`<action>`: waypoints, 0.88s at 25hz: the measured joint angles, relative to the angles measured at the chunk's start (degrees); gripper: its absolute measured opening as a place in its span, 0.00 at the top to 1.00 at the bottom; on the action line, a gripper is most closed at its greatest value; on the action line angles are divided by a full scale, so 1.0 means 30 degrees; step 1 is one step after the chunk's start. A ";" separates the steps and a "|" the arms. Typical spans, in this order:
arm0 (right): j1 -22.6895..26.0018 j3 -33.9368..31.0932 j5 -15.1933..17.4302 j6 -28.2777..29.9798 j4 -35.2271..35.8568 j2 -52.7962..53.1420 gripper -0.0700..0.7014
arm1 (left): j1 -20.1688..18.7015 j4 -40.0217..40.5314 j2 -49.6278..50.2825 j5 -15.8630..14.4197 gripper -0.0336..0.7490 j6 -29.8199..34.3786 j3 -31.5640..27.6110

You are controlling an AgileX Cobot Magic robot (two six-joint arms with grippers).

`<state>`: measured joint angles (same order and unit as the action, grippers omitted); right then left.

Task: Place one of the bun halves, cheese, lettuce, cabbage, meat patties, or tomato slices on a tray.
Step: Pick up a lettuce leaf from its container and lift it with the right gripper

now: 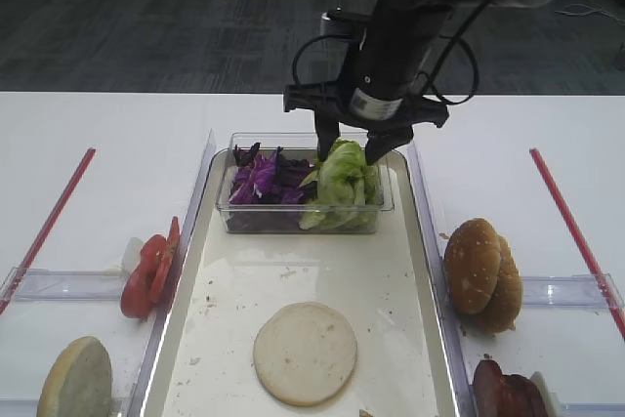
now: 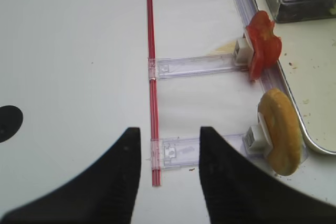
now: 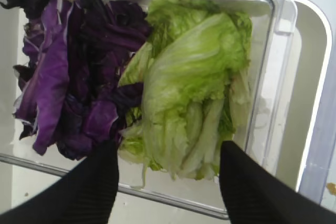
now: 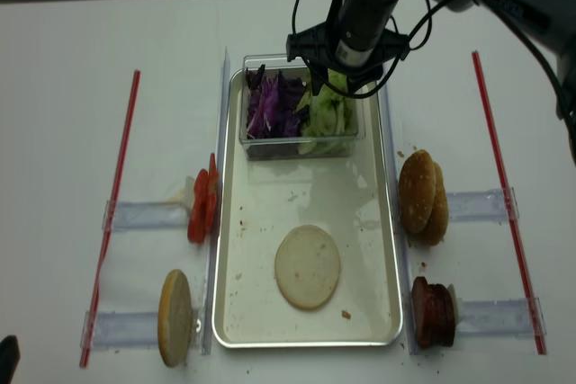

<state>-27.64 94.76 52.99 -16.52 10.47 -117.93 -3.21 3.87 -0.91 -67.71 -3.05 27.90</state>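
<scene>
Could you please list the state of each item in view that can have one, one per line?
Right gripper: part open, jaws gripping the lettuce.
Left gripper: open, empty, over bare table.
Lettuce: in the clear tub, not lifted.
Purple cabbage: in the same tub, untouched.
Clear tub: uncovered, sitting on the tray.
Tray: crumb-stained, carrying one bun half.
Bun half: flat, cut face up.

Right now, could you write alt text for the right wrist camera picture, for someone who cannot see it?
Two black fingers of the right gripper grip pale green lettuce in a clear plastic tub. Dark purple cabbage fills the tub's left half, touching the lettuce. The tub sits on the cream tray, whose shiny rim curves along the right.
</scene>
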 joint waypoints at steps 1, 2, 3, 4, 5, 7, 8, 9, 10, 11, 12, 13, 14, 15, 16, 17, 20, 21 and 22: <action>0.0000 0.0030 -0.0193 0.0000 0.0159 -0.0126 0.35 | 0.0000 0.0000 0.0000 0.0000 0.59 0.0000 0.0000; 0.0000 0.0030 -0.0396 -0.0009 0.0305 -0.0256 0.35 | 0.0000 0.0000 0.0000 0.0000 0.59 0.0000 0.0000; 0.0000 0.0030 -0.0575 -0.0009 0.0449 -0.0376 0.35 | 0.0000 0.0000 0.0000 0.0000 0.59 0.0000 0.0000; 0.0000 0.0030 -0.0675 -0.0009 0.0537 -0.0444 0.35 | 0.0000 0.0000 0.0000 0.0000 0.59 0.0000 0.0000; 0.0000 0.0074 -0.0816 -0.0009 0.0631 -0.0587 0.35 | 0.0000 0.0000 0.0000 0.0000 0.59 0.0000 0.0000; 0.0000 0.0074 -0.1013 -0.0009 0.0664 -0.0794 0.35 | 0.0000 0.0000 0.0000 0.0000 0.59 0.0000 0.0000; 0.0000 0.0074 -0.1087 -0.0009 0.0664 -0.0873 0.35 | 0.0000 0.0000 0.0000 0.0000 0.59 0.0000 0.0000; 0.0000 0.0074 -0.1136 -0.0009 0.0664 -0.0949 0.35 | 0.0000 0.0000 0.0000 0.0000 0.59 0.0000 0.0000; 0.0000 0.0074 -0.1190 -0.0009 0.0664 -0.1098 0.35 | 0.0000 0.0000 0.0000 0.0000 0.59 0.0000 0.0000; 0.0000 0.0074 -0.1256 -0.0009 0.0664 -0.1203 0.35 | 0.0000 0.0000 0.0000 0.0000 0.59 0.0000 0.0000; 0.0000 0.0111 -0.1339 -0.0009 0.0674 -0.1343 0.35 | 0.0000 0.0000 0.0000 0.0000 0.59 0.0000 0.0000; 0.0000 0.0111 -0.1386 -0.0009 0.0711 -0.1504 0.35 | 0.0000 0.0000 0.0000 0.0000 0.59 0.0000 0.0000; 0.0000 0.0111 -0.1461 -0.0009 0.0711 -0.1646 0.35 | 0.0000 0.0000 0.0000 0.0000 0.59 0.0000 0.0000; 0.0000 0.0138 -0.1504 -0.0009 0.0751 -0.1736 0.35 | 0.0000 0.0000 0.0000 0.0000 0.59 0.0000 0.0000; 0.0000 0.0138 -0.1546 -0.0009 0.0820 -0.1868 0.35 | 0.0000 0.0000 0.0000 0.0000 0.59 0.0000 0.0000; 0.0000 0.0138 -0.1606 -0.0009 0.0946 -0.1989 0.35 | 0.0000 0.0000 0.0000 0.0000 0.59 0.0000 0.0000; 0.0000 0.0138 -0.1766 -0.0009 0.1166 -0.2213 0.35 | 0.0000 0.0000 0.0000 0.0000 0.59 0.0000 0.0000; 0.0000 0.0150 -0.1794 -0.0009 0.1211 -0.2292 0.35 | 0.0000 0.0000 0.0000 0.0000 0.59 0.0000 0.0000; 0.0000 0.0150 -0.1794 -0.0009 0.1211 -0.2337 0.35 | 0.0000 0.0000 0.0000 0.0000 0.59 0.0000 0.0000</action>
<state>-27.64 95.21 47.61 -16.55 14.10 -124.94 -3.21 3.87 -0.91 -67.71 -3.05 27.90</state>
